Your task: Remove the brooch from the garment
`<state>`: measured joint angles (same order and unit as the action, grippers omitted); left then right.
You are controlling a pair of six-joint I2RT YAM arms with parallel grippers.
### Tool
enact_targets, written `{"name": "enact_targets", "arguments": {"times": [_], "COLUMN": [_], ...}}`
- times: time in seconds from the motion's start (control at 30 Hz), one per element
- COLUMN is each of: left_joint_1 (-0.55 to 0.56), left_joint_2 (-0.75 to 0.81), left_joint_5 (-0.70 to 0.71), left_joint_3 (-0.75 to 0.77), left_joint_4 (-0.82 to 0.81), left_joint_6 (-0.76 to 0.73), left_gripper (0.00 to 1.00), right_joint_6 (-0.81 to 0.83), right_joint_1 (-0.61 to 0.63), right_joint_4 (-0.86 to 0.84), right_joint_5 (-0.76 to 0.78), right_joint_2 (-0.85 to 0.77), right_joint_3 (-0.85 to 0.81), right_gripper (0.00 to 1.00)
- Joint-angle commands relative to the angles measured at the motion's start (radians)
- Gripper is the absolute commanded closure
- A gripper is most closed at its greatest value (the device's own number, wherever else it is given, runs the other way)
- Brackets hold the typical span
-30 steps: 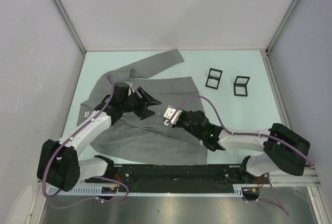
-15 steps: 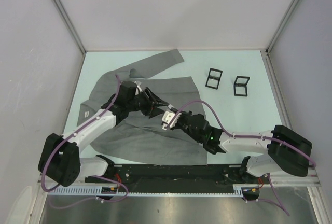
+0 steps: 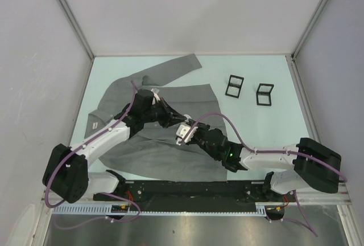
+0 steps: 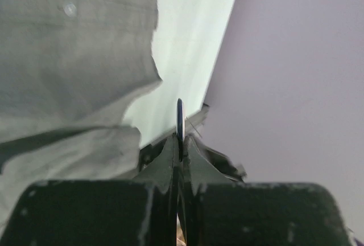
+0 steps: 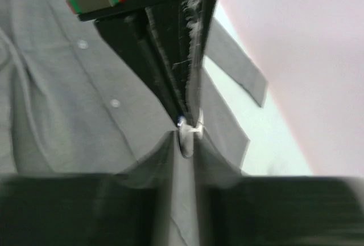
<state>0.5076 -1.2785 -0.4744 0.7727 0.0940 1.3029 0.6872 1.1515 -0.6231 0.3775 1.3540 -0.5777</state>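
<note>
The brooch point(image 4: 180, 118) is nipped edge-on in my left pincer point(image 4: 180, 143), a thin disc poking out past the clenched tips. That's over the middle of the jacket point(image 3: 170, 155), close to its row of pale buttons point(image 5: 115, 103).

From above, both arms meet there, left pincer point(image 3: 175, 122) coming in from the collar side and right pincer point(image 3: 189, 134) from the hem side, tip to tip. My right wrist view shows it close up. The left fingers point(image 5: 165, 75) slant down from the top and end right at a small pale round thing sitting at my right pincer's tips point(image 5: 185, 138). The right pincer is slightly open and opening. Whether it touches the brooch, I cannot tell; it's blurred there.

The jacket lies spread flat on the pale green worktop point(image 3: 250, 121), one sleeve stretched toward the far edge. Two small black frames point(image 3: 234, 85) point(image 3: 264, 94) stand on bare worktop, well apart from the cloth.
</note>
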Motion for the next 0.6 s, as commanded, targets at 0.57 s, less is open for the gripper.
{"name": "enact_targets", "arguments": {"times": [0.57], "left_joint_1": [0.005], "left_joint_2": [0.194], "left_joint_5": [-0.072], "left_joint_3": [-0.167], "left_joint_4": [-0.391], "left_joint_6": [-0.613], "left_gripper": [1.00], "right_joint_6": [-1.205], "right_joint_1": [-0.306], "right_joint_4": [0.573], "right_joint_5": [-0.564], "right_joint_2": [-0.352], "right_joint_3": [-0.036], "right_gripper": [0.22]}}
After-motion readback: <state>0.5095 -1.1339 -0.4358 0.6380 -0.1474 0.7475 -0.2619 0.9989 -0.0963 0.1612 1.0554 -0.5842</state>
